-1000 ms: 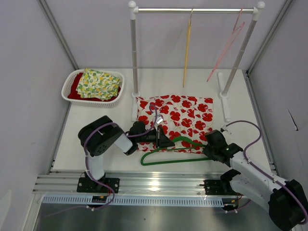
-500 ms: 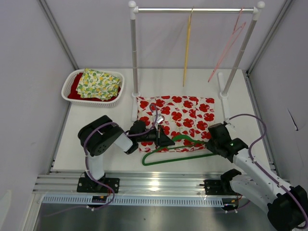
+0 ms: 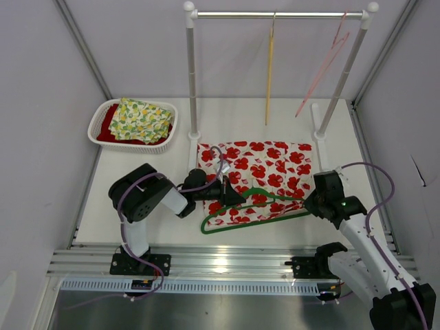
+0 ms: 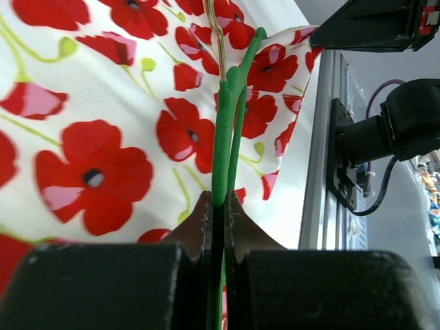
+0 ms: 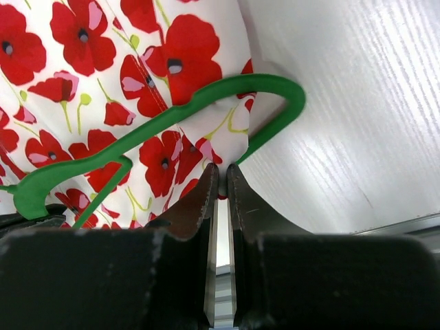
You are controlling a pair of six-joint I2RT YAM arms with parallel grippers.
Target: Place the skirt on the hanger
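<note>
Green hanger (image 3: 261, 221) is held up over the near part of the skirt (image 3: 265, 168), its long axis running left to right across the table and slightly tilted, hook toward the rail (image 3: 275, 14).

Left gripper (image 4: 218, 206) is clamped on the hanger's left shoulder. Its wrist view shows the green rod pinched between the fingers and running straight away from them, edge-on.

Right gripper (image 5: 221, 172) sits at the skirt's near-right corner, just inside the hanger's right end loop. Its fingers are almost together with the hem at the tips, so I read it as pinching fabric, not the hanger.

Skirt is spread on the table in front of the rail, mid-table, poppy print up.

Key relation: the hanger's right tip lies just beyond the right fingers, touching the fabric. Can't tell whether the hem already passes over the lower bar or only lies under it.

The right arm is the one on the cloth and the left is on the hanger, so any threading means pulling the hem along the hanger's long axis while the left holds it steady.
</note>
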